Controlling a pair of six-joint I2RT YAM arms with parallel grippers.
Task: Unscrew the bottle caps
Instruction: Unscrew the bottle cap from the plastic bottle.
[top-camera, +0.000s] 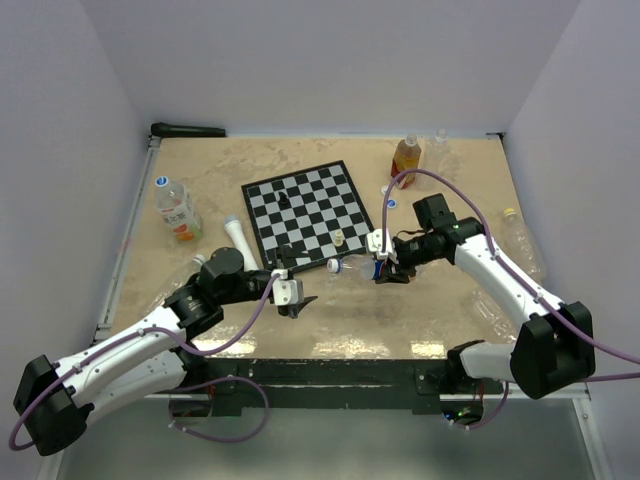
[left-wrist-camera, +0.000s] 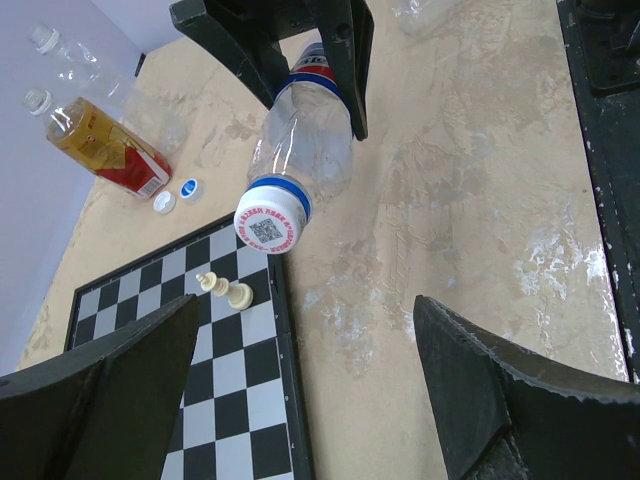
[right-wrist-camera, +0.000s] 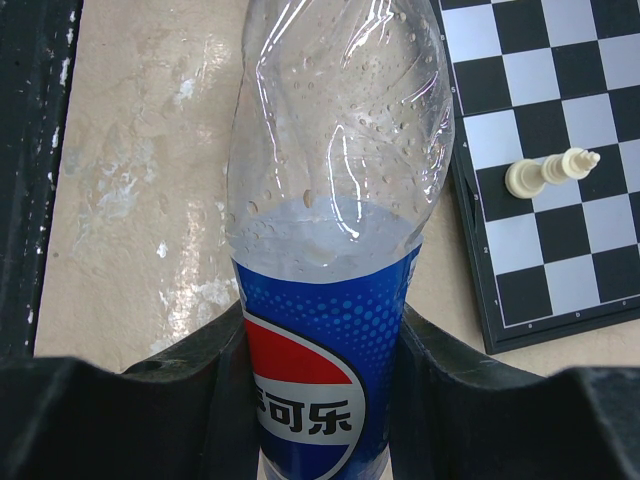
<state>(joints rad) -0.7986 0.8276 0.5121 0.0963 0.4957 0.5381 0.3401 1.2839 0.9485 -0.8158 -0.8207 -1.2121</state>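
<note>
A clear Pepsi bottle (top-camera: 354, 265) with a blue label is held off the table, neck pointing left. My right gripper (top-camera: 386, 268) is shut on its labelled body (right-wrist-camera: 330, 400). Its white ribbed cap (left-wrist-camera: 268, 225), over a blue ring, is screwed on and faces my left gripper. It also shows in the top view (top-camera: 333, 267). My left gripper (top-camera: 302, 303) is open and empty, its fingers (left-wrist-camera: 100, 390) spread wide a short way below and left of the cap, not touching it. Two loose caps, blue (left-wrist-camera: 188, 186) and white (left-wrist-camera: 163, 203), lie on the table by an orange-drink bottle.
A chessboard (top-camera: 305, 210) lies mid-table with a standing cream piece (left-wrist-camera: 228, 290) near its corner and a black piece (top-camera: 284, 197). An orange-drink bottle (top-camera: 405, 160) stands at the back right. A capped bottle (top-camera: 177, 210) and a white bottle (top-camera: 238, 240) are at left, and a clear bottle (top-camera: 520, 240) lies at far right.
</note>
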